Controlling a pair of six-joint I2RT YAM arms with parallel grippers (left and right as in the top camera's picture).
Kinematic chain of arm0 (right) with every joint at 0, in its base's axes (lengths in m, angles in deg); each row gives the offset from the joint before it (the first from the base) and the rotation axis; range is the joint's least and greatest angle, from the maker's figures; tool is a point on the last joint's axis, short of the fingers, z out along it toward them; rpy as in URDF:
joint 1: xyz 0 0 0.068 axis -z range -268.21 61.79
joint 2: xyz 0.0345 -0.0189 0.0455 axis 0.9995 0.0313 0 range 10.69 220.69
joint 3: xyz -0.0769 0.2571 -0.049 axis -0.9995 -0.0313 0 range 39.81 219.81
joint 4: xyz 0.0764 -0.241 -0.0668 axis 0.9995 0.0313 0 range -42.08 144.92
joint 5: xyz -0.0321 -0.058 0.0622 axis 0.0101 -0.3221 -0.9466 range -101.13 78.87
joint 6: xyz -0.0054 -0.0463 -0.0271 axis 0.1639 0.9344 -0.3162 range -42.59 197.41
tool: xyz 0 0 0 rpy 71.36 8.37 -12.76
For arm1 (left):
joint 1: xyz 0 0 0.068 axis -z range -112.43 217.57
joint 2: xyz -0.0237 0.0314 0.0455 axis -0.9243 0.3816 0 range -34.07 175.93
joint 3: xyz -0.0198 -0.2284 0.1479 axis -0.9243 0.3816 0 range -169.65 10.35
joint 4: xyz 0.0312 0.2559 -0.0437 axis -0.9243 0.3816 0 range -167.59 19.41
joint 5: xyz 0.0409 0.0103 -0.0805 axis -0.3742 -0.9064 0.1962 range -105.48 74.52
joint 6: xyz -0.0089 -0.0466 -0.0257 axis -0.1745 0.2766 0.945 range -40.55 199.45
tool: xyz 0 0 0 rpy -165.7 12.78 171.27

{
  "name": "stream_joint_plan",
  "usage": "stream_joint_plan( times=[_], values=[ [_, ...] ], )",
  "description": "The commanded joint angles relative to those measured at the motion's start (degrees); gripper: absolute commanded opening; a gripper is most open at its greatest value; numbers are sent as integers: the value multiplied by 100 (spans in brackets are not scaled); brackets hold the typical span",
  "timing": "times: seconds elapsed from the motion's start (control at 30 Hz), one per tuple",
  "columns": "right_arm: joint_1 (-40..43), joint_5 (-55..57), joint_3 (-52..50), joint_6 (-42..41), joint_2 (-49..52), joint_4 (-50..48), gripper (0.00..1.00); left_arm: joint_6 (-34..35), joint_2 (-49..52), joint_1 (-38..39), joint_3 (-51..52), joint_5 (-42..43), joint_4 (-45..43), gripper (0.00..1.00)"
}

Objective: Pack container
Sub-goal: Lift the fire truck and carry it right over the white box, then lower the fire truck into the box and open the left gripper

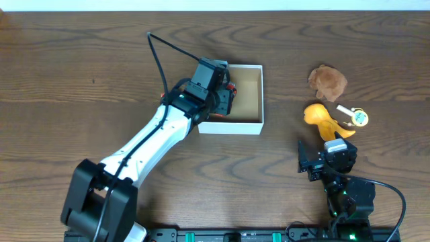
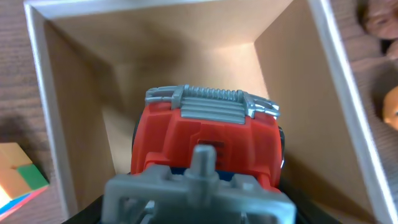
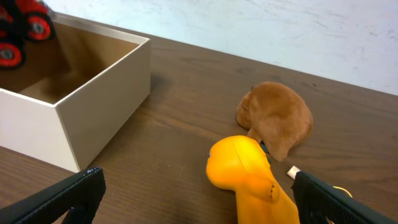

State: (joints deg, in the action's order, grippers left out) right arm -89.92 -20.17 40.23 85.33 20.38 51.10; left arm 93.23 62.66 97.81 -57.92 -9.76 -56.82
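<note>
The container (image 1: 254, 123) is a shallow white box with a tan inside; it also shows in the left wrist view (image 2: 62, 124) and the right wrist view (image 3: 102, 93). My left gripper (image 1: 223, 93) is shut on a red toy truck (image 2: 208, 140) with a grey grille and holds it over the box's left half, wheels near rim height (image 3: 18, 28). My right gripper (image 1: 326, 148) is open and empty, its fingers spread either side of an orange toy's (image 1: 321, 119) near end (image 3: 249, 171).
A brown plush (image 1: 328, 82) lies right of the box, also in the right wrist view (image 3: 277, 118). A small white and yellow toy (image 1: 356, 116) lies beside the orange one. A coloured block (image 2: 18, 174) sits on the table just outside the box's left wall.
</note>
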Motion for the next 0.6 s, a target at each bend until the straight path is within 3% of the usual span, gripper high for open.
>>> stream_joint_plan(
  times=[0.0, 0.57],
  values=[
    [68, -37, -11, -61, -31, 20, 99, 210, 140, 7, -35, -387, 109, 6],
    [68, -39, -11, -61, -31, 20, 99, 693, 214, 11, -35, -542, 487, 6]
  ],
)
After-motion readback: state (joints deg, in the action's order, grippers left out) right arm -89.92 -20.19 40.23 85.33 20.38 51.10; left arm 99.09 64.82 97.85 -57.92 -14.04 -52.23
